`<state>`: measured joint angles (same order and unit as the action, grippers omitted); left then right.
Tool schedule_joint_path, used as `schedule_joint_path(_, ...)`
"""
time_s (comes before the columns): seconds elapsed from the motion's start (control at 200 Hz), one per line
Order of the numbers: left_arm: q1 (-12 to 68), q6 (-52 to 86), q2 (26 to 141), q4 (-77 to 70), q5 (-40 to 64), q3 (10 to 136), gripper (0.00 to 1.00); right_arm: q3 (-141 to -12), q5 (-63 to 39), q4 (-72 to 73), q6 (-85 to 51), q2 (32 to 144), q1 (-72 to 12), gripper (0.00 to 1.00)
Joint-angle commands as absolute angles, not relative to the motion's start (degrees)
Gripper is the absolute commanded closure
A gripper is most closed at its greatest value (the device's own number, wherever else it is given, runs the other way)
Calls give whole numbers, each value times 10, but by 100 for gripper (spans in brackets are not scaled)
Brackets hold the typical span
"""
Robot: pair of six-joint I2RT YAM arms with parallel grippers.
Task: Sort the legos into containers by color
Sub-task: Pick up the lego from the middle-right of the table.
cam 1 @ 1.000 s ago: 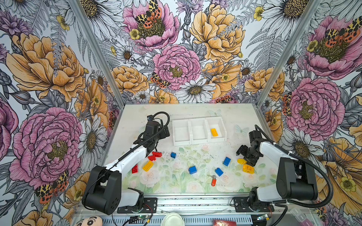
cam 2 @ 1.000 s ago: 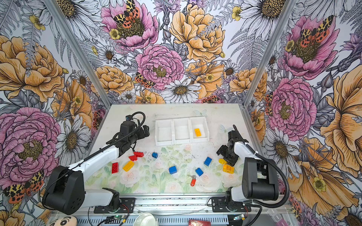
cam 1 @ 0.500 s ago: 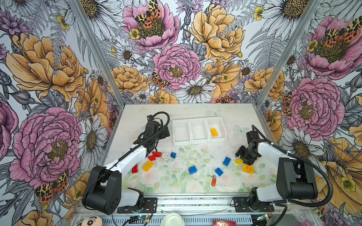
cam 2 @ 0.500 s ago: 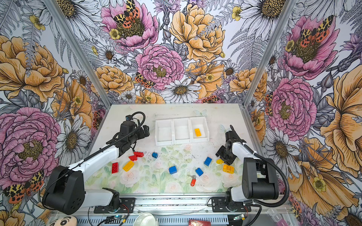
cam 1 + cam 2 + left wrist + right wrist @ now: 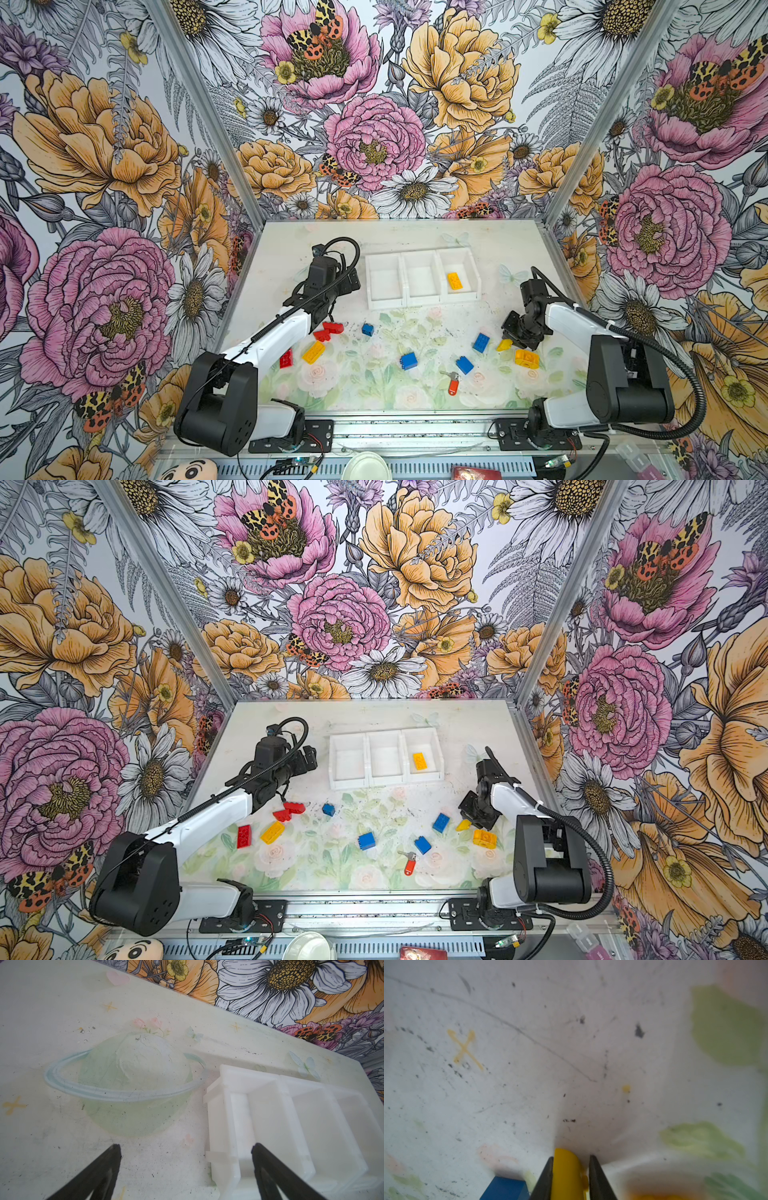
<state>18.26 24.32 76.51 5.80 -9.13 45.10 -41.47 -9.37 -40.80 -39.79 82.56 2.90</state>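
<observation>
My right gripper (image 5: 571,1157) is low over the table at the right and shut on a small yellow sloped lego (image 5: 566,1172), seen in a top view as a yellow wedge (image 5: 504,345) at the fingers. Three joined white containers (image 5: 422,278) stand at the back; the right one holds a yellow lego (image 5: 454,281). My left gripper (image 5: 186,1145) hangs open and empty beside the left end of the containers (image 5: 239,1118). Loose on the table lie red legos (image 5: 328,330), a yellow one (image 5: 313,352), blue ones (image 5: 408,360) and a yellow block (image 5: 526,358).
An orange-red key tag with a metal key (image 5: 453,384) lies near the front. A blue lego (image 5: 504,1188) sits right next to my right gripper, and another blue one (image 5: 464,365) lies near the key. Floral walls close in three sides.
My right gripper has shifted slightly left and closed its fingers on the small yellow sloped lego. The left arm has not moved.
</observation>
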Motion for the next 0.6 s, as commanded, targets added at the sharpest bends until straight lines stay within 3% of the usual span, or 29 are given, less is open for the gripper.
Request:
schedule_joint_path(0.0,186,254,751,61,-92,447,1,-405,-96,-403,-403,819,24,83)
schedule_joint_path(0.215,185,253,745,64,-94,445,1,-425,-109,-407,-415,795,16,96)
schedule_joint_path(0.595,183,257,731,70,-92,438,1,-640,-73,-439,-374,862,-49,97)
